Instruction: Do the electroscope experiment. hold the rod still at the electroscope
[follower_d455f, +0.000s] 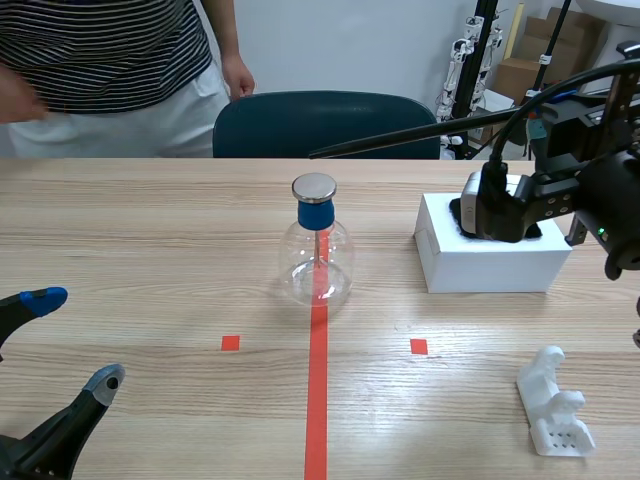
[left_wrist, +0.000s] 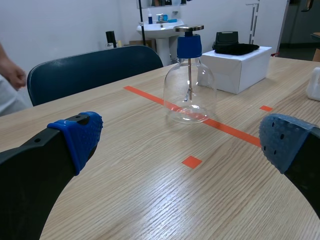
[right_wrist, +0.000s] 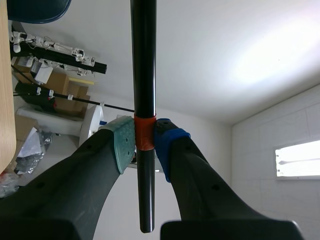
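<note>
Scene view: electroscope (follower_d455f: 320, 250) stands upright on the bench (follower_d455f: 150, 250) at the far end of the red centre tape line. It is a clear glass flask with a blue stopper and a flat metal disc (follower_d455f: 314, 187) on top. Right arm is raised at the right side, carrying the black rod (follower_d455f: 420, 132) nearly level above the bench. The rod's free tip shows just above the disc; the true gap cannot be judged from this angle, and no contact is seen. Right wrist view: right gripper (right_wrist: 145, 145) is clamped on the rod at its orange-red taped band (right_wrist: 145, 131), one pad on each side, with a short stub on the wrist side and a long reach ahead. Left gripper (left_wrist: 178, 137) is spread wide, holding nothing, low over the near bench with the electroscope well ahead of it. White box (follower_d455f: 490, 265) with a dark cloth (left_wrist: 235, 48) on top sits right of the flask. White stand (follower_d455f: 555, 405) lies at the near right. A person (follower_d455f: 100, 60) stands beyond the chair (follower_d455f: 325, 125). Handling, as judgement: the rod looks stiff, slim, light and smooth, so it could swivel or slide between the pads. The taped band seems the intended hold. With the grip far from the tip, a small wrist tremor would grow at the tip. The flask looks thin-walled, light and easily tipped, so bring the rod near the disc only and do not push sideways.
</note>
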